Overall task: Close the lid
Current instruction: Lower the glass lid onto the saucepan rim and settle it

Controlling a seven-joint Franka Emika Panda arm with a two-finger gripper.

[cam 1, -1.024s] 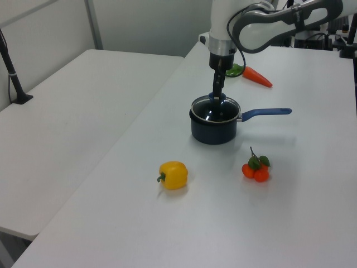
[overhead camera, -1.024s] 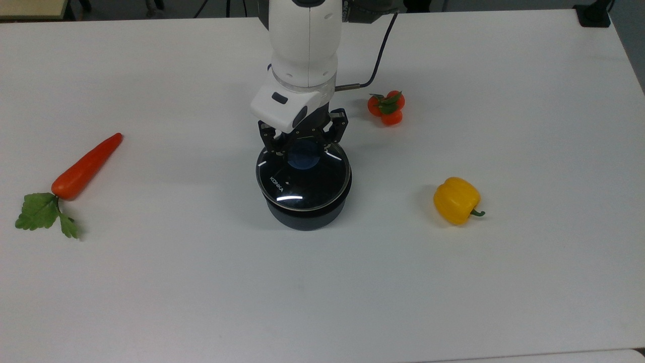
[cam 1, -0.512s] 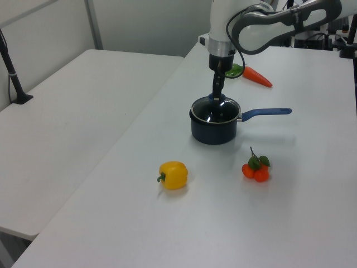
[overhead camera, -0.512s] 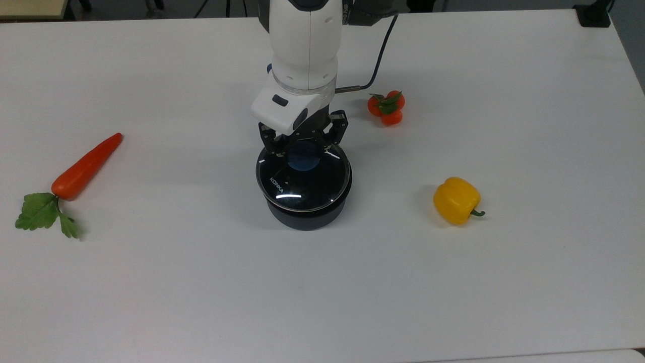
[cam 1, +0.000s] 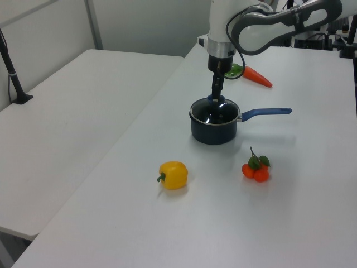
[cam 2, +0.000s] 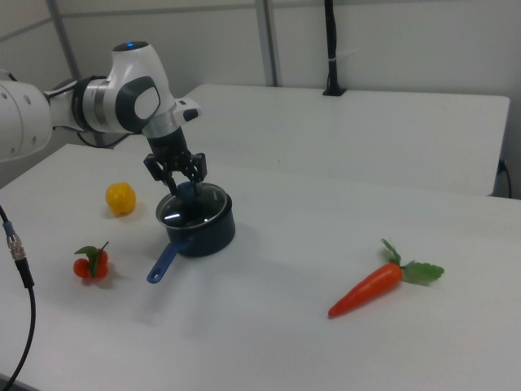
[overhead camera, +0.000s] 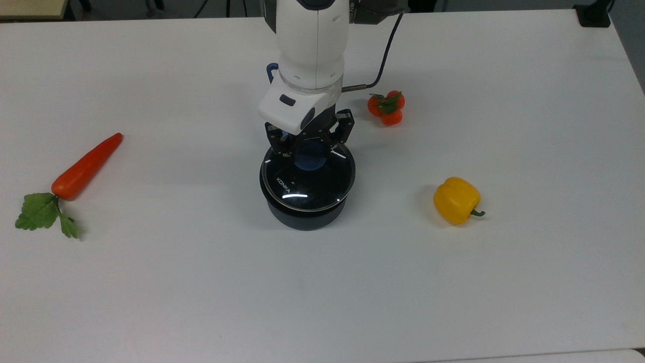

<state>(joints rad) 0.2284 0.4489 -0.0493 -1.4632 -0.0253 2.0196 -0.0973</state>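
even, bright light from overhead falls on the white table (overhead camera: 151,282), leaving only soft, faint shadows beside the pot (overhead camera: 306,214), pepper (overhead camera: 456,200) and carrot (overhead camera: 86,166). short white glints curve across the glass lid (overhead camera: 307,179) in the top view. the left view and right view look a little soft and pale.

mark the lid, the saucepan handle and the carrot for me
lid (overhead camera: 302,184), top view, on the clear glass below the blue knob.
saucepan handle (cam 1: 268,112), left view, on the middle of the blue handle.
carrot (cam 2: 366,290), right view, on the middle of the orange body.
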